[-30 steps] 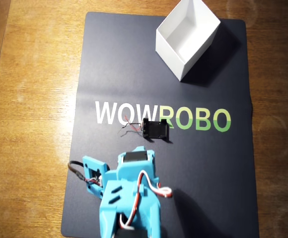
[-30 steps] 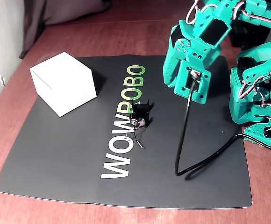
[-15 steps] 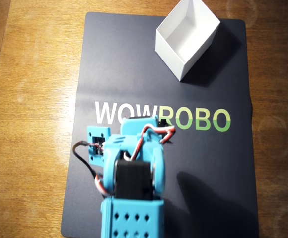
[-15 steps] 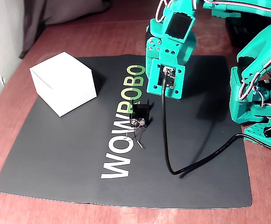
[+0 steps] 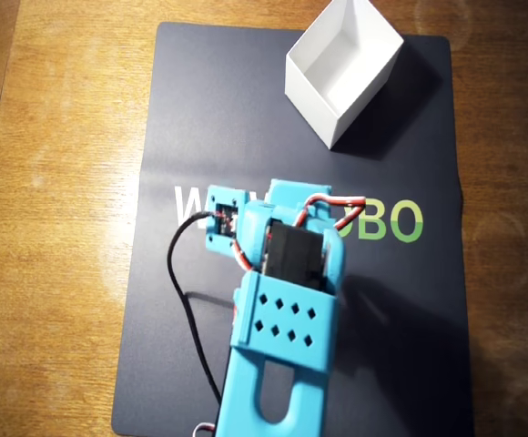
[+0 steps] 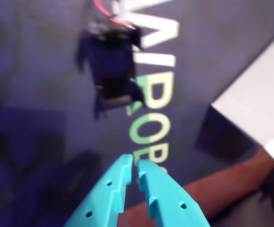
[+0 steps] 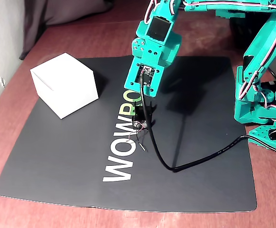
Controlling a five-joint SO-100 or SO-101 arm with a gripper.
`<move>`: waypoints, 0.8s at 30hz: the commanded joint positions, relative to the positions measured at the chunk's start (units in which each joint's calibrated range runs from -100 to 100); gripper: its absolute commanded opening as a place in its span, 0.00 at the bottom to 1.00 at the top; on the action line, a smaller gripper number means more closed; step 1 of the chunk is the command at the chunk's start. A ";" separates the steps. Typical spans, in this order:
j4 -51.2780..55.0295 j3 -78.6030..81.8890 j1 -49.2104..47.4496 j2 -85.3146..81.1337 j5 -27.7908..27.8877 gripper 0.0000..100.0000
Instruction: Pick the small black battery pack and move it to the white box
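Battery pack [image 6: 109,64] blurred beyond claw [image 6: 133,166]

The dark mat [image 7: 57,175] is carrying the only readable lettering, printed large across its middle. In the fixed view the white letters "WOW" [image 7: 121,159] are showing, followed by a green "RO" that is running under the arm [image 7: 152,52]. In the overhead view the arm is hiding most of the word, leaving a white "W" at the left and "OBO" [image 5: 393,221] at the right, in shades of green. In the wrist view the letters are appearing blurred, roughly "ROB" in green [image 6: 149,116].
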 commanded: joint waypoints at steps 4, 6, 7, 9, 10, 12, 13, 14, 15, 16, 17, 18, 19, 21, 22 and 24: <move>-2.02 -1.67 1.48 0.12 0.29 0.01; -1.59 -1.58 1.48 0.29 0.29 0.01; -1.50 -1.58 1.37 0.64 0.29 0.01; -1.50 -1.58 1.01 1.78 1.92 0.01; -1.59 -1.58 1.01 2.48 3.34 0.01; -1.85 -1.58 1.37 4.15 5.02 0.01; -1.85 -1.58 1.48 5.03 5.40 0.01; -1.85 -1.58 1.60 5.73 5.40 0.01; -1.85 -1.58 1.60 6.34 5.40 0.01; -1.85 -1.58 1.60 6.87 5.46 0.01; -1.94 -1.58 1.60 7.31 5.46 0.01; -1.94 -1.58 1.60 7.66 5.40 0.01; -1.94 -1.58 1.60 7.92 5.24 0.01; -1.94 -1.49 1.60 7.92 5.13 0.01; -1.94 -1.49 1.60 8.01 5.07 0.01; -1.94 -1.40 1.60 8.01 5.07 0.01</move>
